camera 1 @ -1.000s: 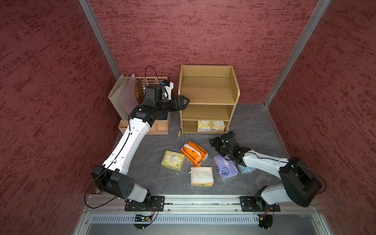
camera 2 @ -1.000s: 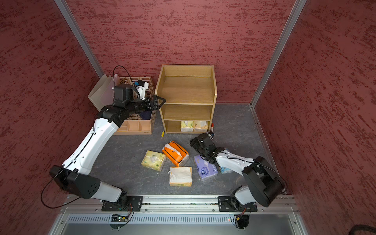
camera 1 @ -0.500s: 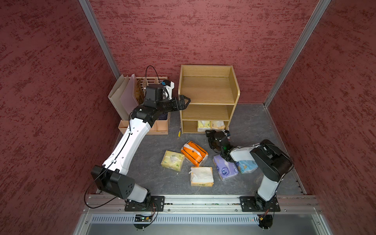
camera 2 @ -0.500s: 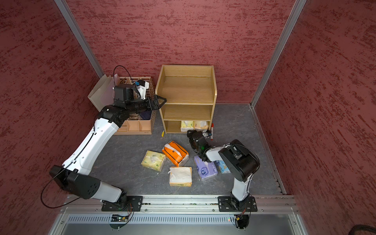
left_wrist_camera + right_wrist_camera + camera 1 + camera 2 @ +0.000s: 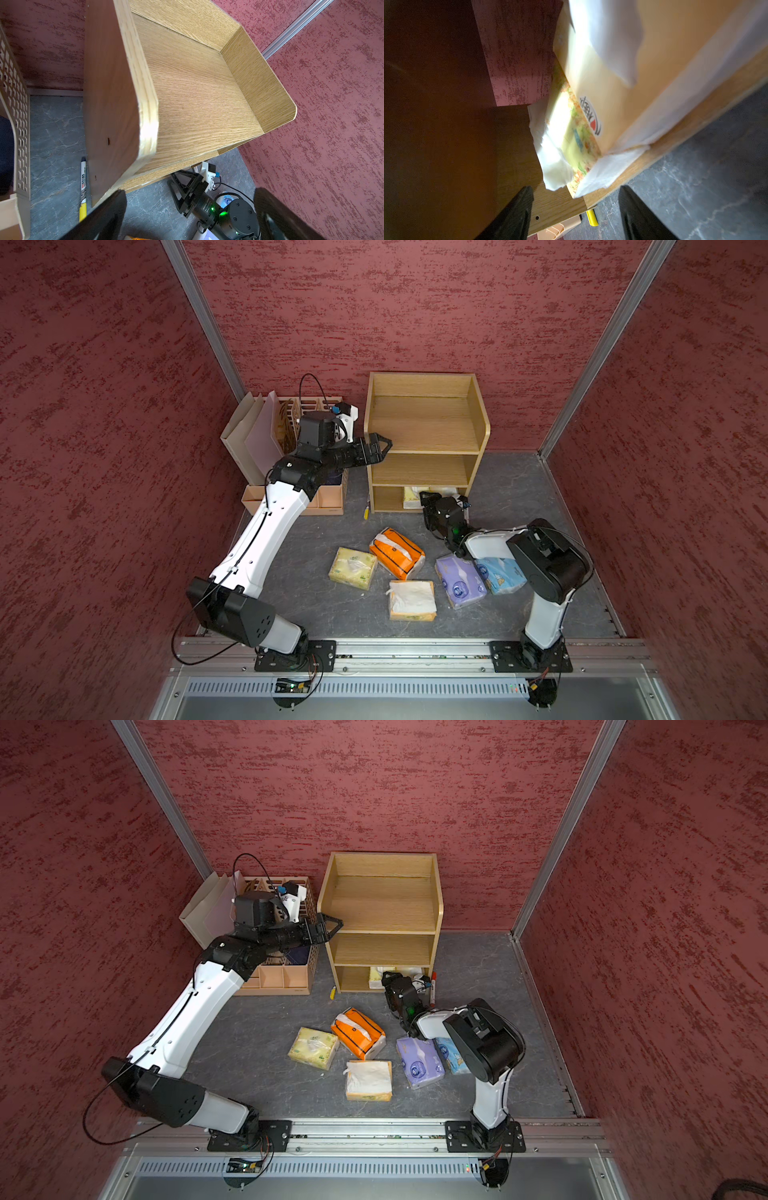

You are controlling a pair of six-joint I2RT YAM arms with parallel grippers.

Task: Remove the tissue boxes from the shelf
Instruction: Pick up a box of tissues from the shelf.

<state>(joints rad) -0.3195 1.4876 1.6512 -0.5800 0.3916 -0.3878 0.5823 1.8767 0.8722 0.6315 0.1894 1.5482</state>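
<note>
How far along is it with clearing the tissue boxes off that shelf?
Done: five packs lie on the floor: pale yellow, orange, tan, purple, light blue.
In hand: nothing held; the open right gripper faces the shelf's bottom tier, the left gripper is open by its side.
Left: two packs there, beige and floral.

Slotted file organizer (image 5: 326,506) holds folders (image 5: 258,439); yellow marker (image 5: 366,512) just beside it; red marker (image 5: 433,986) apart.
</note>
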